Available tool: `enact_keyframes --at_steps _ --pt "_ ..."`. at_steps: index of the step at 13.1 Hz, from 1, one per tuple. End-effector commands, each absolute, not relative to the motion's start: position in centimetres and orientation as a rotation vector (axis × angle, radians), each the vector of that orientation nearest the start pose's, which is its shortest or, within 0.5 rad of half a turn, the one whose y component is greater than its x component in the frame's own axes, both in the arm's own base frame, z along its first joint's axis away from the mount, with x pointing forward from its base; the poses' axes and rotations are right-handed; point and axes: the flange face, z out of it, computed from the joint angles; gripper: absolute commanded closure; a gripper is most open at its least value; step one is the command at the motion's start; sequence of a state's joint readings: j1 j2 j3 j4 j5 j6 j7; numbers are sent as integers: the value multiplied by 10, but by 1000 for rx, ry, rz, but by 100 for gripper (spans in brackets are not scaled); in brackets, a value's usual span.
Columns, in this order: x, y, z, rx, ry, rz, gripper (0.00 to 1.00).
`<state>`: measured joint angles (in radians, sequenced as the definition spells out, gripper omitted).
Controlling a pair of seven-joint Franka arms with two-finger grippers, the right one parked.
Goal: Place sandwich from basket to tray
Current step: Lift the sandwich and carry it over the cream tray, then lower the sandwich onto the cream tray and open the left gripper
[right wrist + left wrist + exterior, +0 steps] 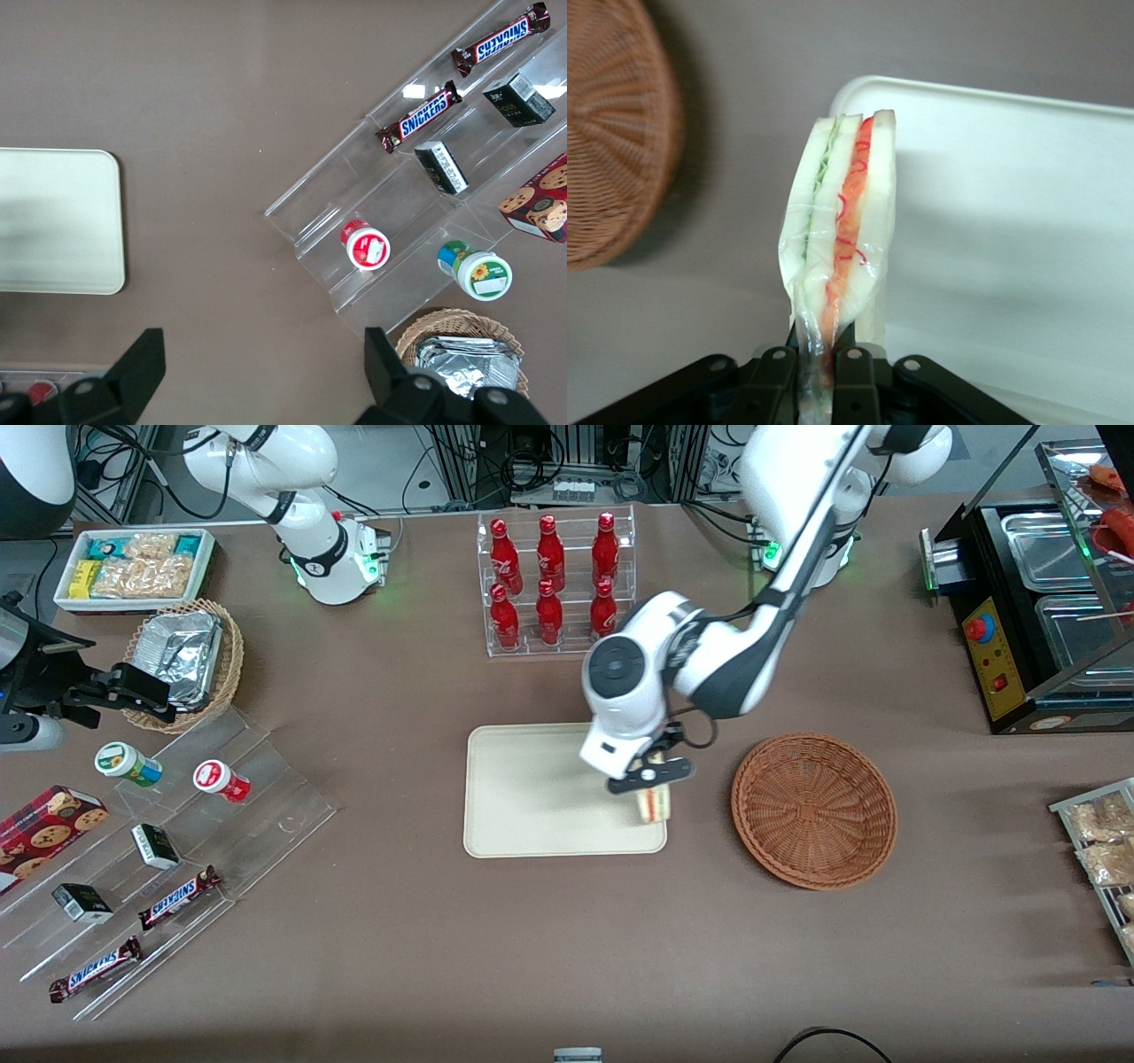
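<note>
The sandwich [837,239] hangs clamped in the pincer [654,779] — wrapped in clear film, its red, orange and green layers showing along the cut edge. It sits over the corner of the tray [532,797] nearest the basket [813,810], whether touching it I cannot tell. The basket lies on the brown table [567,939] just beside the tray — toward the working arm's end.

Wrapped sandwich [842,221] upright over tray [523,797] corner, basket [813,810] beside
</note>
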<state>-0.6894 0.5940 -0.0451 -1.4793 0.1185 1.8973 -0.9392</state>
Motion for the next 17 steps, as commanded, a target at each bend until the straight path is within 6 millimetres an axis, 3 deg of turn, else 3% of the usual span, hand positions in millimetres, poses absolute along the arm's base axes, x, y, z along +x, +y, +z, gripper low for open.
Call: enact_keyframes --at_steps 1,7,15,16,17 --pt "521 -490 303 -2944 -195 38 98" --pt "501 -519 268 -2953 -79 43 98" --pt "500 -520 250 -2953 -38 54 96" --pt "501 -522 248 -2962 -36 45 94" --pt "501 -522 243 -2962 -37 45 74"
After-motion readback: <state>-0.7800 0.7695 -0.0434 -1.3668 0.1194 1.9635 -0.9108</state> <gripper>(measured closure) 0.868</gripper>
